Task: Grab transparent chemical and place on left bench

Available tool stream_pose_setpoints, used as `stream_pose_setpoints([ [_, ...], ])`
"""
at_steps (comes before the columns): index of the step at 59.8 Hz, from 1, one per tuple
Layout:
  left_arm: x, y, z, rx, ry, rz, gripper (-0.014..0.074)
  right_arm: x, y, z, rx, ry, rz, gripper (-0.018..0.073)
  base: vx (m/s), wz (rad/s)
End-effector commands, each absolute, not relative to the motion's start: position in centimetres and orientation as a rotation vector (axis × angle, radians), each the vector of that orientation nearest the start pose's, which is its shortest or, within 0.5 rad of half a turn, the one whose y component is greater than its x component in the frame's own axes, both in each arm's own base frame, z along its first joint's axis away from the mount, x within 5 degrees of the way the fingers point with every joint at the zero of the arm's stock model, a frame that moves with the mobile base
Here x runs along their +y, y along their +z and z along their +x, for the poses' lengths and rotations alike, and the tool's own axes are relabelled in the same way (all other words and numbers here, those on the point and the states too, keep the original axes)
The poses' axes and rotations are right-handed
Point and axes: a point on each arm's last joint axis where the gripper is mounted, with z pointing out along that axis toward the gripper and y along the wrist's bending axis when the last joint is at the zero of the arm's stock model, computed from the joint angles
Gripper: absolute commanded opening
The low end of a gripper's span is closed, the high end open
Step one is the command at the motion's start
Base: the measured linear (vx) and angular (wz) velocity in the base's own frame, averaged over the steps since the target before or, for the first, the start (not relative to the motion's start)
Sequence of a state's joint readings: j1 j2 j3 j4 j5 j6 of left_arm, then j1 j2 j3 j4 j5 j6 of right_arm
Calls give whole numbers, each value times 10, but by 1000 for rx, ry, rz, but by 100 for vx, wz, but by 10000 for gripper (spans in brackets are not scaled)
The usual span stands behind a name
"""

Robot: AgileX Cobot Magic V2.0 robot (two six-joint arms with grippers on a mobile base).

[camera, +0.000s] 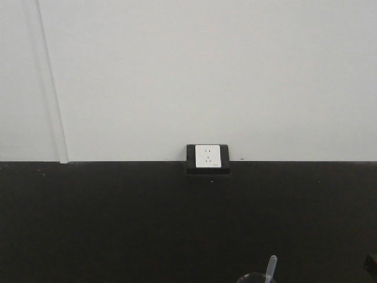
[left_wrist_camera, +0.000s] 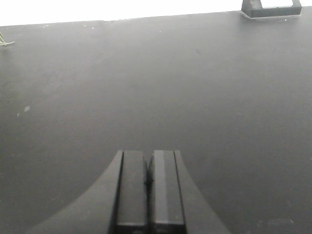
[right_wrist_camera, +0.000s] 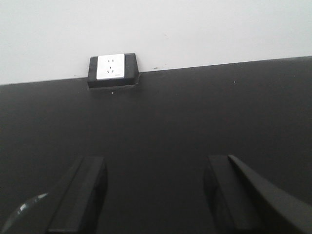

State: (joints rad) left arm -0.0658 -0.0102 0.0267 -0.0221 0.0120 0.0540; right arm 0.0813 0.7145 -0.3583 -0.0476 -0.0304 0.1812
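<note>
- While its fingers are pressed together, the left gripper (left_wrist_camera: 148,181) is held above the worktop (left_wrist_camera: 146,73).
- The transparent chemical (camera: 270,269) is cut off by the front view's bottom edge; judged light, brittle and slippery, its glass wall should be pinched gently.
- The right gripper (right_wrist_camera: 153,191) is spread, empty.

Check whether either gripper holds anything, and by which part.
Nothing is held. The left gripper is shut on nothing; the right gripper is open, only matte black worktop showing in its gap.

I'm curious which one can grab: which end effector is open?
The right end effector, its fingers wide apart; the left end effector is pressed shut.
</note>
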Motion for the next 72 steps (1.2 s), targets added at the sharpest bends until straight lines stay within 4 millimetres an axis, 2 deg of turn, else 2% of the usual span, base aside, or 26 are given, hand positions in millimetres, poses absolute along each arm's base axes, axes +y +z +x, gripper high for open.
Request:
stream_pose_setpoints([
  [1, -4, 206, 55, 1429, -35, 64, -3, 13, 299, 161, 1682, 185, 63, 519, 0, 0],
  [11, -4, 206, 55, 1429, -35, 64, -3, 22, 305, 189, 1730, 247, 81, 513, 0, 0],
  [23, -4, 206, 55, 1429, -35, 64, -3, 71, 298, 224, 1769, 375, -102, 513, 0, 0],
  [30, -4, 206, 55, 1429, -35, 64, -3, 89, 286, 243, 1763, 430, -113, 513, 0, 0],
  [43, -4, 206, 55, 1429, -35, 64, -3, 98, 251, 269, 1826, 437, -72, 513, 0, 0],
  [72, -4, 206, 55, 1429, -35, 64, -3, 104, 211, 286, 1925, 478, 12, 513, 0, 0],
])
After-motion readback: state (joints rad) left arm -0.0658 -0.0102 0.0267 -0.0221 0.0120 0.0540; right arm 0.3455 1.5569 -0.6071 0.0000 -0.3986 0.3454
